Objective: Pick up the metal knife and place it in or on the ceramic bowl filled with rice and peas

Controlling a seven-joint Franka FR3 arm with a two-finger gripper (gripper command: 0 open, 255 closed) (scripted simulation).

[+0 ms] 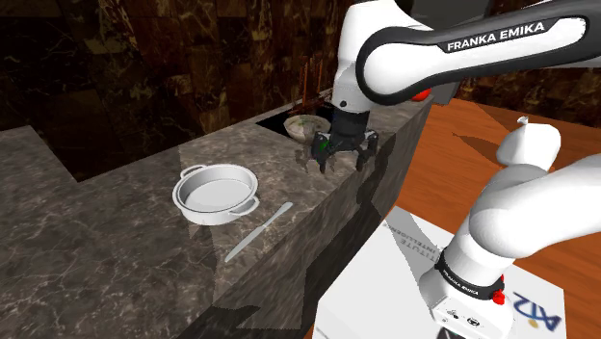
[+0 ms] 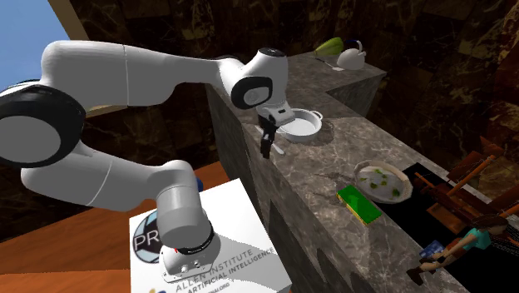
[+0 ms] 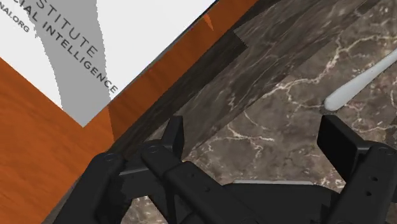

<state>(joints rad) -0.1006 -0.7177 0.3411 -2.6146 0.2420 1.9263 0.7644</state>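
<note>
A dark, veined marble counter point(image 1: 116, 221) runs in front of dark stone walls, with an orange-brown wooden floor point(image 1: 482, 135) below it and the robot's white lettered stand point(image 1: 414, 270) set against its front face. The knife point(image 1: 258, 231), pale grey all over, lies flat on the counter between a white two-handled pan point(image 1: 223, 214) and the counter's front edge, just beside the pan and apart from it. The bowl point(image 2: 358, 175), heaped with white rice and green flecks, sits farther along the counter, well apart from the knife, with a flat green slab point(image 2: 359, 204) just beside it near the edge. A white teapot point(image 2: 351, 57) stands at the counter's far end, and a wooden chair point(image 2: 466, 179) shows at the second exterior view's right. The black gripper point(image 3: 254, 137) hangs over the counter's front edge near the pan, pointing down. Its pincer is released: in the wrist view the fingers point(image 3: 336, 137) stand wide apart over bare marble, with nothing between them. One rounded end of the knife shows just beyond one fingertip, outside the gap and untouched.
</note>
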